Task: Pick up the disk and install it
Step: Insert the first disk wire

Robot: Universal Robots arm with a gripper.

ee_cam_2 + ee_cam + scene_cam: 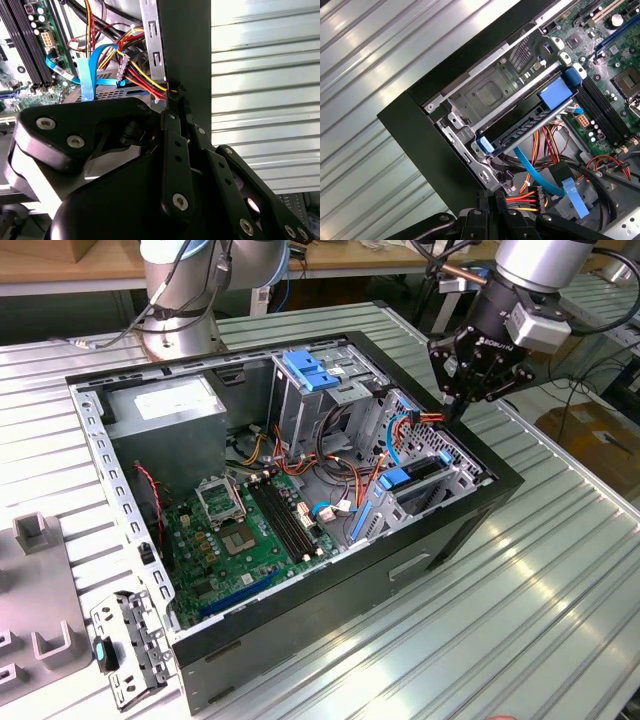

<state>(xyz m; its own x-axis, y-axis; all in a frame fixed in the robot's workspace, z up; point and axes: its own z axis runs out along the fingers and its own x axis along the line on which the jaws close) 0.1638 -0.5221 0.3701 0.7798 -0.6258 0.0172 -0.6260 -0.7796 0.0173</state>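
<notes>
The disk (413, 478) sits in the lower drive cage at the exterior view's right end of the open computer case (330, 610), its blue carrier handle facing the motherboard. In the first wrist view the disk (525, 131) shows as a dark flat body with a blue handle, slid into the metal bay. My gripper (452, 412) hangs over the case's right wall, above and behind the disk, apart from it. In the second wrist view the gripper (175, 97) has its two thin fingers closed on a bundle of red, yellow and black power wires (145, 80).
A tall metal cage with a blue latch (312, 368) stands mid-case. The grey power supply (165, 410) fills the back left corner. The motherboard (250, 530) lies on the case floor. Blue data cables (540, 172) cross beneath the gripper. Grey fixtures (40, 640) sit on the ribbed table.
</notes>
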